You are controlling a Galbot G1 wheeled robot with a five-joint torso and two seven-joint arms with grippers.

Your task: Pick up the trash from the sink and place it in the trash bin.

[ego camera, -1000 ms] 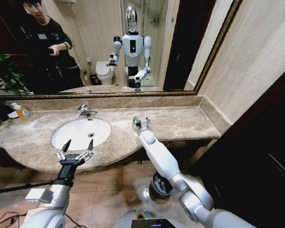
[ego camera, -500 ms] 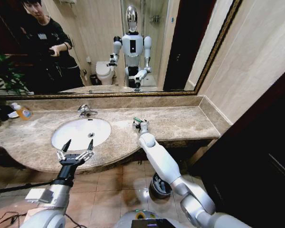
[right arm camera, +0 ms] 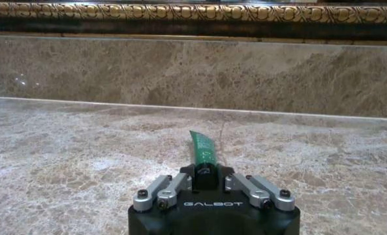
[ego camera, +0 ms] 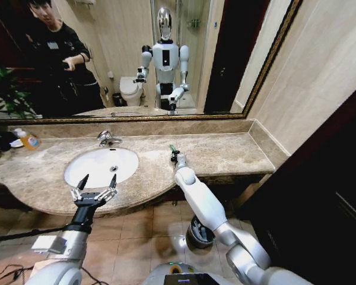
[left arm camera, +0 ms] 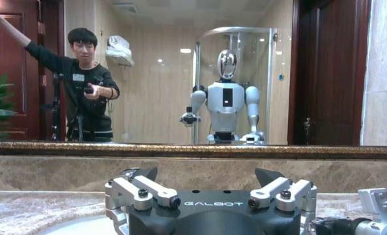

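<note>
**Green trash item pinched at countertop**

The left gripper (ego camera: 94,191) is held with fingers spread at the front rim of the sink (ego camera: 101,166), nothing between them. The right gripper (right arm camera: 206,172) is clamped on a dark green strip (right arm camera: 202,147), down at the marble countertop (ego camera: 225,151) beside the basin. The trash bin (ego camera: 200,233) is seen on the floor below the right arm.

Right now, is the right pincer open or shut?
Shut on the green item. In the right wrist view the right pincer has its fingers together and the green piece sticks out between them, at the countertop.
</note>
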